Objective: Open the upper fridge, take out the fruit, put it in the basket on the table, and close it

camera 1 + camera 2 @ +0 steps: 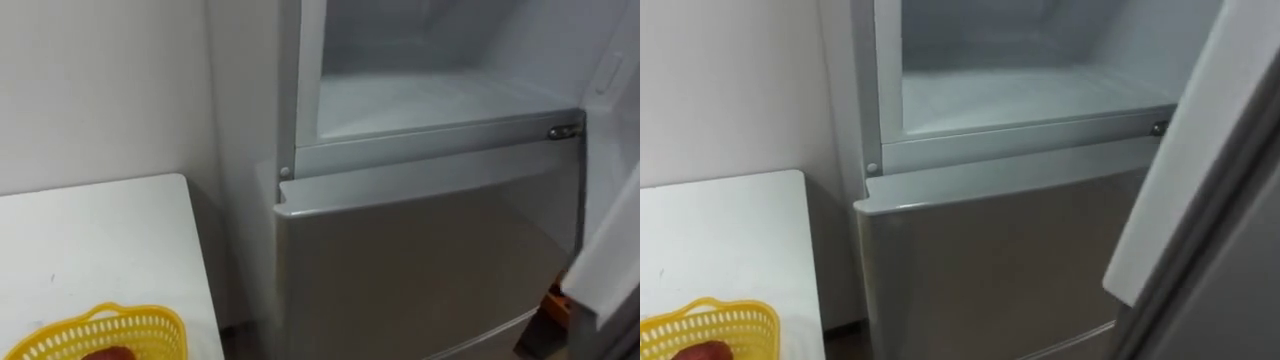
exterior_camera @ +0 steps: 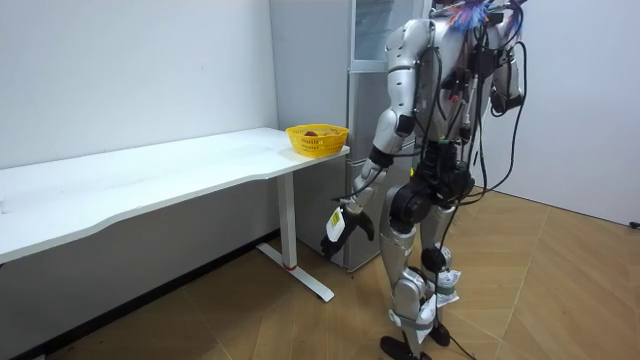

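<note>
The fridge (image 1: 400, 260) was faced by the standing robot, its upper compartment (image 1: 440, 90) laid open and the door (image 1: 1200, 150) swung out to the right. A red item (image 1: 705, 350) was seen lying in the yellow basket (image 1: 130, 330) on the white table (image 1: 90, 240) beside the fridge. The left hand (image 2: 335, 235) was hung low, its fingers loosely apart.

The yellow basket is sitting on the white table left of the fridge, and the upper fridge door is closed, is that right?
Not quite: the upper fridge door is open, not closed. The right eye view shows it swung out, with the bare upper compartment visible behind it. The rest holds: the yellow basket sits on the white table, left of the fridge.
</note>
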Robot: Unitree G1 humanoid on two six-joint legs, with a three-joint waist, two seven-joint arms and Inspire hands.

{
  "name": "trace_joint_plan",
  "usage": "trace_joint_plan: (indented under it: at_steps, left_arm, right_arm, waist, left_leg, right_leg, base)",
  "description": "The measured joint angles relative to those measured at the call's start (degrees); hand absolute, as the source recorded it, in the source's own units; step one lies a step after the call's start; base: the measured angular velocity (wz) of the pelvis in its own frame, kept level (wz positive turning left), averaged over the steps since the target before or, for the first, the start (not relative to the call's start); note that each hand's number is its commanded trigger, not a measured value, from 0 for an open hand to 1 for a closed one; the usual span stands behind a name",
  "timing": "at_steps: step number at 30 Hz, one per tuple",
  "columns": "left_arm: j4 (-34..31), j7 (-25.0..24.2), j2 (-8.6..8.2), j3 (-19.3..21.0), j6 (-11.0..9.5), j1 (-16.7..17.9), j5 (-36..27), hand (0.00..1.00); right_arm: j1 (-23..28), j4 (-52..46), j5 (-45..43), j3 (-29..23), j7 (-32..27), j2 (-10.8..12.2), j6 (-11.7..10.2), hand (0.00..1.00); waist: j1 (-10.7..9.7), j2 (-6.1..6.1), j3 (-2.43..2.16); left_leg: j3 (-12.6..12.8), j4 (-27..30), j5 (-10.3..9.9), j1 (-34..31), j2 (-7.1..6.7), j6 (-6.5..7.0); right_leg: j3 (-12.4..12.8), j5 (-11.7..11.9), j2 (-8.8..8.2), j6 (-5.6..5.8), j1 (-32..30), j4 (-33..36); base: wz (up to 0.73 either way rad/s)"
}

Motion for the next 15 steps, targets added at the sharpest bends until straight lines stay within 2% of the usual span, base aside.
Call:
trace_joint_plan:
  at_steps: [7,10,12,15]
  left_arm:
    - [0.3,0.1,0.02,0.0,-0.5,-0.4,0.0,0.0]
    - [0.1,0.0,0.02,0.2,-0.5,-0.2,0.6,0.0]
    - [0.3,0.0,0.06,0.1,-0.4,0.0,0.5,0.0]
    - [0.9,-0.1,0.04,0.0,-0.4,-0.3,1.2,0.0]
  right_arm:
    - [-0.1,0.0,-0.1,3.0,6.7,0.0,1.3,0.0]
    - [-0.2,0.0,-0.1,3.0,9.1,0.0,1.9,0.0]
    - [-0.2,0.6,-0.4,5.0,11.9,-0.1,2.4,0.0]
    - [-0.2,2.0,-0.6,7.0,14.5,0.0,3.5,0.0]
  waist:
    - [0.9,-0.63,-0.21]
    - [2.0,-1.18,-0.22]
    - [2.4,-1.61,-0.27]
    - [3.3,-1.64,-0.25]
  left_leg:
    - [-0.2,0.1,0.0,0.1,0.06,-0.06]
    - [-0.2,0.1,0.0,-0.1,0.05,-0.05]
    - [-0.3,0.3,0.0,0.0,0.06,-0.05]
    - [-0.9,0.4,0.0,-0.1,0.03,-0.03]
  right_leg:
    - [-0.4,0.0,-0.1,-0.02,0.5,-0.3]
    - [-0.5,0.0,-0.13,-0.02,0.6,-0.5]
    - [-0.5,0.0,-0.12,-0.05,1.1,-0.8]
    - [-1.1,0.3,-0.19,-0.09,1.5,-1.4]
  base:
    - [0.01]
    - [0.0]
    - [0.03]
    - [0.08]
